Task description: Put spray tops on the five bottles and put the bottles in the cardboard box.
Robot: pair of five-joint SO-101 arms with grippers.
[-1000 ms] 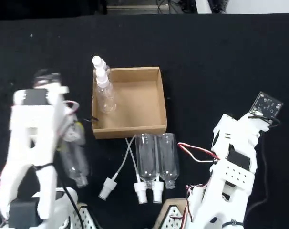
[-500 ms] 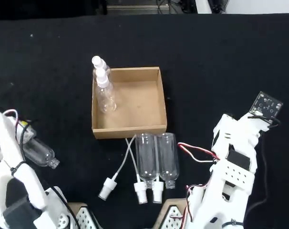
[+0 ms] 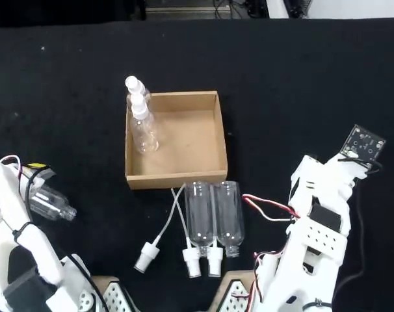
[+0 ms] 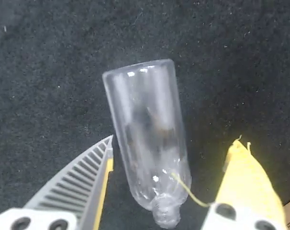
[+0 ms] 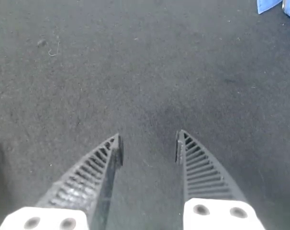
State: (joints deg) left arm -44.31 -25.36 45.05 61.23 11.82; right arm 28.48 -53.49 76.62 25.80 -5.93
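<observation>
- Bottle [image 4: 145,134], clear and with no top, sits between the spread jaws of the left gripper [image 4: 173,141], its open neck toward the wrist camera.
- The left wrist view gives the jaw detail. The grey ribbed finger [image 4: 87,187] is at the bottle's wall, and the yellow finger [image 4: 245,187] stands off it with a visible gap. A pale thread [image 4: 188,189] runs from the neck toward the yellow side.
- The high view gives the placement. The same bottle [image 3: 51,203] lies on its side at the tip of the left arm [image 3: 15,221], on the black cloth [image 3: 301,78], well to the left of the cardboard box [image 3: 174,177].
- The right gripper [image 5: 147,139] is partly open with nothing between its fingers, hanging over bare cloth. A blue scrap [image 5: 274,5] shows at the frame's corner.
- The right arm [image 3: 320,221] stands at the table's right, apart from the task's things.
- Two open bottles [image 3: 213,214] lie side by side just in front of the box, necks away from it.
- Three loose spray tops [image 3: 192,262] lie near those necks, with dip tubes reaching toward the box.
- Two capped bottles [image 3: 144,127] are at the box's far left corner. One body is visibly inside. Whether the other is inside cannot be told.
</observation>
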